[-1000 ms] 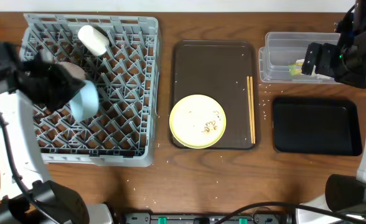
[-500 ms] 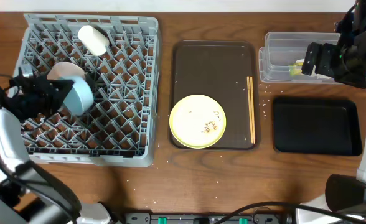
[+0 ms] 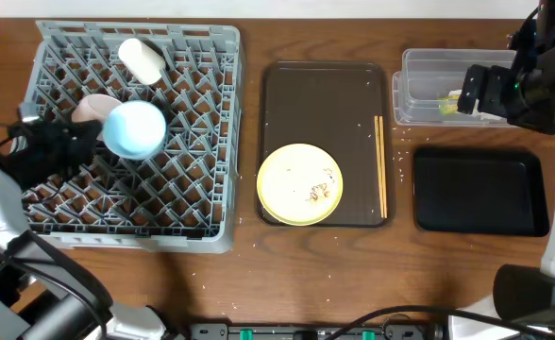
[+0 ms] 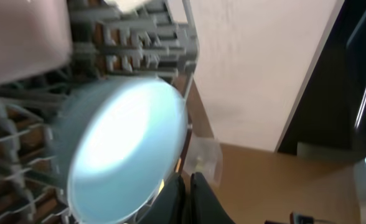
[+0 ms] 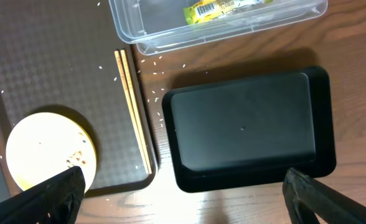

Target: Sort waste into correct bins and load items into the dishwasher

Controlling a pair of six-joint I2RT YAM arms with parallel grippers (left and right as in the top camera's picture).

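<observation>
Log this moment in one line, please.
left end effector: shut, beside blue bowl, over rack | right end effector: open, near clear tub

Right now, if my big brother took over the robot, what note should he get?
Left gripper: jaws shut, empty, beside the light blue bowl, which is tilted over the dish rack.
Right gripper: jaws open, empty, above the clear tub.
Done: snack wrapper in the clear tub; white cup and pink bowl in the dish rack.
Left: settle the light blue bowl in the rack, clear the crumbs off the yellow plate on the brown tray, then rack the plate. Paper wad not in view.
</observation>
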